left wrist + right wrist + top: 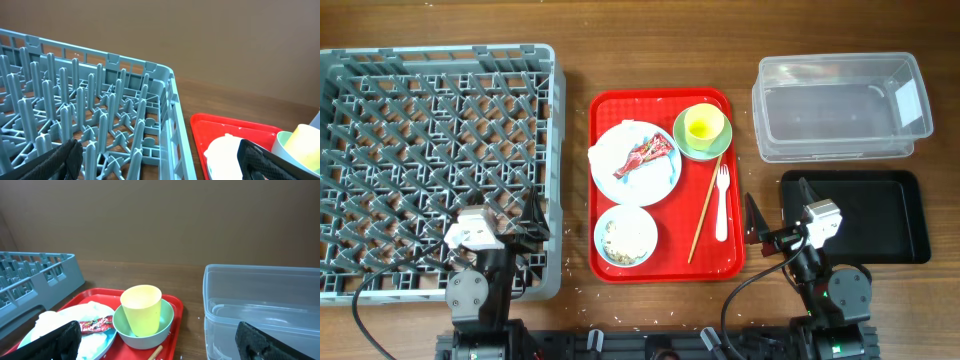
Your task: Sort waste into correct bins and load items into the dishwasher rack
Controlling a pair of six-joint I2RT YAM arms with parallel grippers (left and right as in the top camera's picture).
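A pale blue plate on the red tray holds a crumpled white napkin and a red wrapper. A yellow cup stands in a green saucer. A bowl holds rice crumbs. Chopsticks and a white fork lie on the tray's right side. The grey rack is at left, the clear tub and the black tray at right. My left gripper is open and empty over the rack's right side. My right gripper is open and empty between the red tray and the black tray.
The red tray lies between the rack and the bins. Small crumbs are scattered on the wooden table near the front edge. In the right wrist view the cup, the wrapper and the tub lie ahead.
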